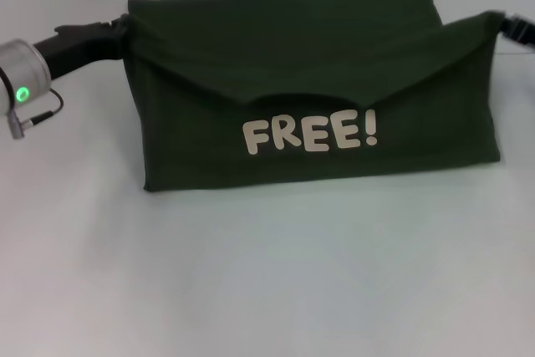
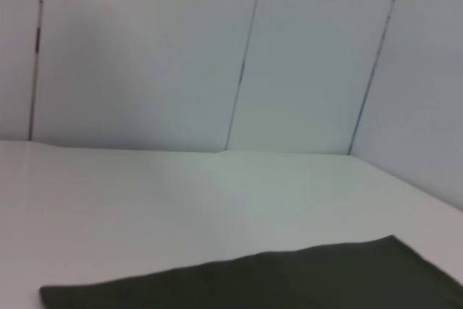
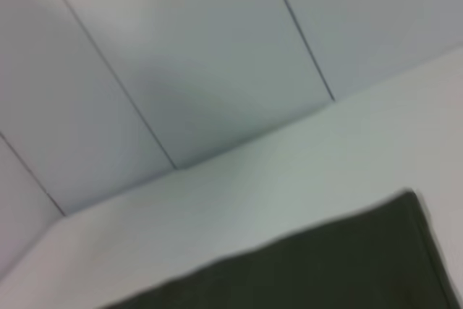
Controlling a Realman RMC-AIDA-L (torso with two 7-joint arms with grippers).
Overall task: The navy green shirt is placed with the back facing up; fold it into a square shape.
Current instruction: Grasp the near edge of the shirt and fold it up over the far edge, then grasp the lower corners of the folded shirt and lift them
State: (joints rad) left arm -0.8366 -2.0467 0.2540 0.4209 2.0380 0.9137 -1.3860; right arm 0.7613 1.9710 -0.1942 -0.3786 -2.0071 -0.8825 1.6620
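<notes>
1. Head view: white table (image 1: 267,290), filling nearly everything from 12 to 6 o'clock.
2. Navy green shirt (image 1: 318,81), spread across the table's far half, around 12 o'clock from centre; folded into a wide band with the upper layer sagging to a shallow V; pale "FREE!" lettering (image 1: 310,134) at the middle of the near face.
3. Left gripper (image 1: 119,31), out at 10 o'clock, pinched on the left end of the upper layer's near edge, cloth bunched at the tips.
4. Right gripper (image 1: 504,22), out at 2 o'clock, gripping the right end of the upper layer's near edge, cloth pulled taut toward it.
5. Wrist views: only a dark fabric edge over table and panelled wall.
</notes>
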